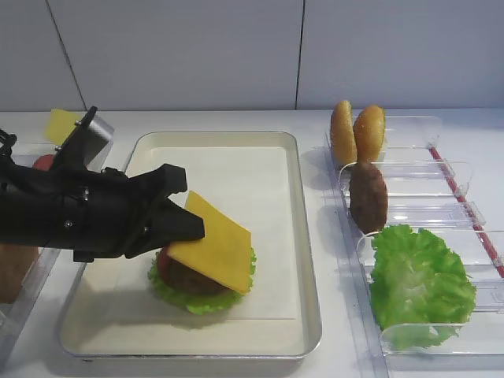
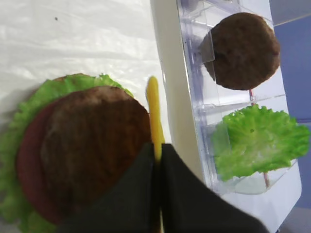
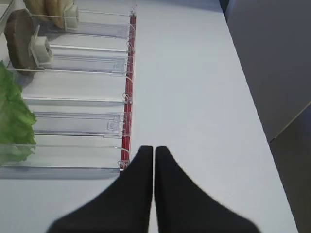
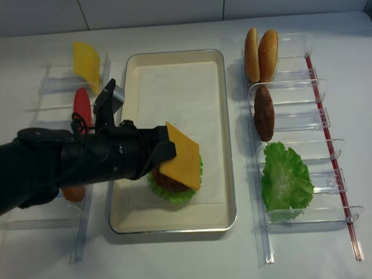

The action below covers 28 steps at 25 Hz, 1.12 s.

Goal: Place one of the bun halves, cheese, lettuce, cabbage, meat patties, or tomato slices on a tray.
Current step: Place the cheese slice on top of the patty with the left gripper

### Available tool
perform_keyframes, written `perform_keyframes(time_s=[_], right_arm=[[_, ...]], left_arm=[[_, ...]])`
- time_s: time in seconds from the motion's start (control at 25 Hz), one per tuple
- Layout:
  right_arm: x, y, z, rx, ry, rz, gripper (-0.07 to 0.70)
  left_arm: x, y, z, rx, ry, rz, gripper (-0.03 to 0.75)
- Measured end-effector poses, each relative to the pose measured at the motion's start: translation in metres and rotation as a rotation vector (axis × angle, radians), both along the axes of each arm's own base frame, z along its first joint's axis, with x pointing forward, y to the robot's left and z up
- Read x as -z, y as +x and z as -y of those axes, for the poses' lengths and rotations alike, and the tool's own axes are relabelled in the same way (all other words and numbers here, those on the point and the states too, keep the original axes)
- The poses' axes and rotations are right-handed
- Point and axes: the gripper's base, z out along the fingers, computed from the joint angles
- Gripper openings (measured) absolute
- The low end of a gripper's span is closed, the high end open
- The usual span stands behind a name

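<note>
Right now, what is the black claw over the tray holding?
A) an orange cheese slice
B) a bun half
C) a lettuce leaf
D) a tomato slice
A: the left claw is shut on the edge of the cheese, which hangs tilted over the patty stacked on the tray.

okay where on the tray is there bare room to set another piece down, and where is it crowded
The far half of the tray, the bare paper liner between the back rim and the stack, is free. A narrower strip lies right of the stack. The near-middle part is crowded: lettuce, tomato and patty are stacked there, with the left gripper holding the cheese tilted above them.
</note>
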Motion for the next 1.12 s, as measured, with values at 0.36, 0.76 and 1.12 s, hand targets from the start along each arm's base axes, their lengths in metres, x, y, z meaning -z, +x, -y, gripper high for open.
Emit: perform_keyframes(time_s=[0.36, 0.76, 1.12], right_arm=[[0.0, 0.0, 0.0, 0.0, 0.0, 0.0, 0.413], [0.0, 0.0, 0.0, 0.0, 0.0, 0.0, 0.413], [0.0, 0.0, 0.0, 0.005, 0.007, 0.0, 0.413]], left_arm=[[0.002, 0.0, -0.003, 0.038, 0.049, 0.032, 0.071], [0.003, 0.009, -0.023, -0.002, 0.058, 0.032, 0.384], [0.003, 0.012, -0.033, 0.037, 0.096, 0.092, 0.415]])
